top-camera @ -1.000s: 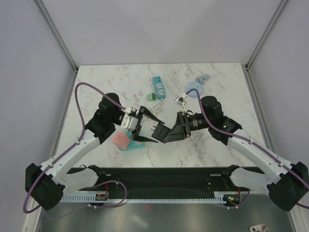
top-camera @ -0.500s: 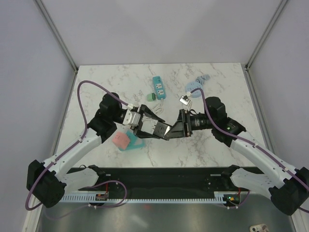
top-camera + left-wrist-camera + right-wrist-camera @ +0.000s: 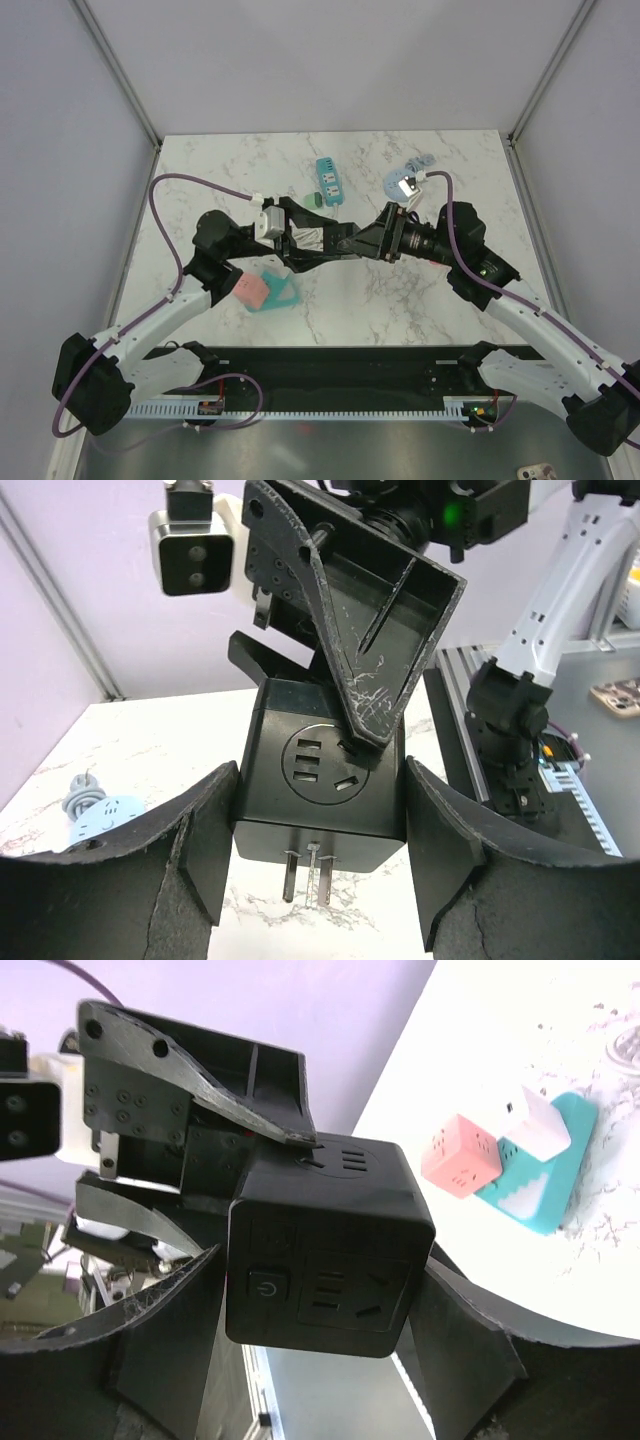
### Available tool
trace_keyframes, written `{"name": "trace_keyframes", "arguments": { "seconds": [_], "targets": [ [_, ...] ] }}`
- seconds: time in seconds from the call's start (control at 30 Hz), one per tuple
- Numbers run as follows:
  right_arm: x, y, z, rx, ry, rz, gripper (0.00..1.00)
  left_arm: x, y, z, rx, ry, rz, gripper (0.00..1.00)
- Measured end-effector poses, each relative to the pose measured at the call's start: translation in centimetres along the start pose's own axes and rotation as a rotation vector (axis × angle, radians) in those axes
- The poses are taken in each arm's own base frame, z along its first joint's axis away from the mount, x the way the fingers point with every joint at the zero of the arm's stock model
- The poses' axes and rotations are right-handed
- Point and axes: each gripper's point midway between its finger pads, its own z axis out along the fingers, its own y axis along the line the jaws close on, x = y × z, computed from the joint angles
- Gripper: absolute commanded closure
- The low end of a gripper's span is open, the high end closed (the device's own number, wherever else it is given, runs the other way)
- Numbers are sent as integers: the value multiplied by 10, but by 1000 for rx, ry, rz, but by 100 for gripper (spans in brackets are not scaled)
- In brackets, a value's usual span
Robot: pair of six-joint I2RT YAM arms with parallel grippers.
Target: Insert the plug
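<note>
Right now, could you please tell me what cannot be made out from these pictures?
Top view: the black cube is mostly hidden under the left gripper and right gripper.
Right wrist view: whether the right gripper grips the cube; contact lies in shadow.
Top view: teal power strip sockets too small to read.

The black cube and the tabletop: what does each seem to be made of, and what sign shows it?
The cube: probably matte moulded plastic, with crisp socket slots; its prongs gleam like bare metal. The tabletop: white with grey veins, marble or a printed imitation; the look cannot decide.
</note>
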Motion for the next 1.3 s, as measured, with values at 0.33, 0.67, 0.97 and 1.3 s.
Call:
{"name": "trace_keyframes", "arguments": {
  "seconds": [0.33,0.67,0.97,1.3],
  "targets": [
    [-14,-6,7,31,-69,25,16,3,11,-2,-89,-28,-45,98],
    [-25,-3,-8,119,-58,-267,7,2,11,6,-62,17,-178,98],
    [-25,23,-45,80,-82,-571,6,2,-8,3,-1,63,-333,98],
    [-19,40,-57,-49,-54,-990,6,-19,-1,8,53,107,-687,98]
  ]
}}
